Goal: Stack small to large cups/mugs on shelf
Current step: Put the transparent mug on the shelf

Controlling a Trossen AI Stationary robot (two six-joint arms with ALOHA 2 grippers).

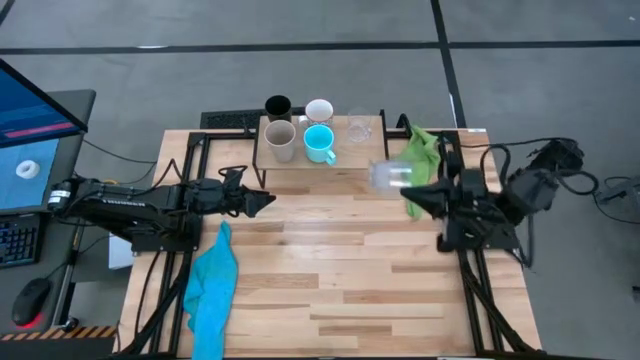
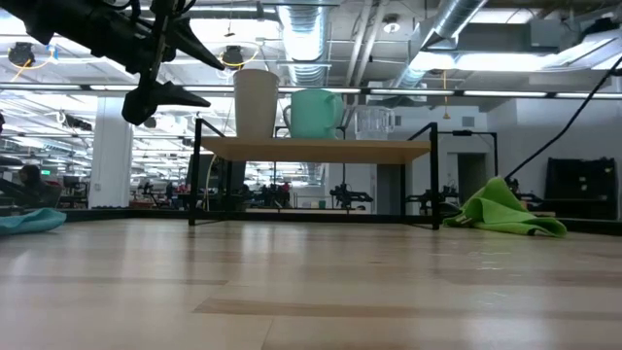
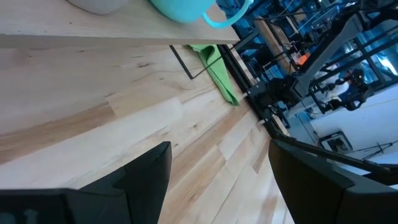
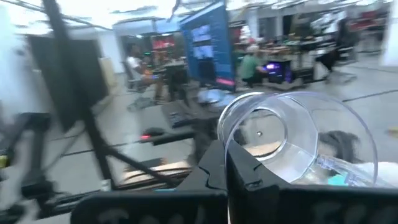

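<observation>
- Glass (image 1: pixel 388 176): clear, in my right gripper (image 1: pixel 412 192), carried off the table just past the shelf's right end. In the right wrist view the glass (image 4: pixel 298 140) lies on its side, long axis running straight out from the fingers, open mouth facing back toward the wrist.
- Right gripper is pinching the glass; it looks like one finger inside the rim and one outside, but I can't be sure.
- Shelf (image 1: pixel 300 160) lies at about 10 o'clock from the held glass in the high view. On it: black tumbler (image 1: pixel 278 107), white mug (image 1: pixel 319 111), second glass (image 1: pixel 360 127), beige cup (image 1: pixel 280 140), cyan mug (image 1: pixel 319 144).
- Key relation: the bare part of the board is its right end, near the second glass, at about 11 o'clock from my glass. My judgement: the glass must swing upright and travel that way. The right arm is clearly nearer.
- Left gripper (image 1: pixel 262 200): fingers spread, nothing between them, hovering off the shelf's front left, at 7 o'clock from the beige cup.
- Green cloth (image 1: pixel 420 150) just beyond the right gripper; blue cloth (image 1: pixel 214 285) at front left of the table (image 1: pixel 340 290).
- Writing: white lettering on the left arm, too small to read. No labels on the cups.
</observation>
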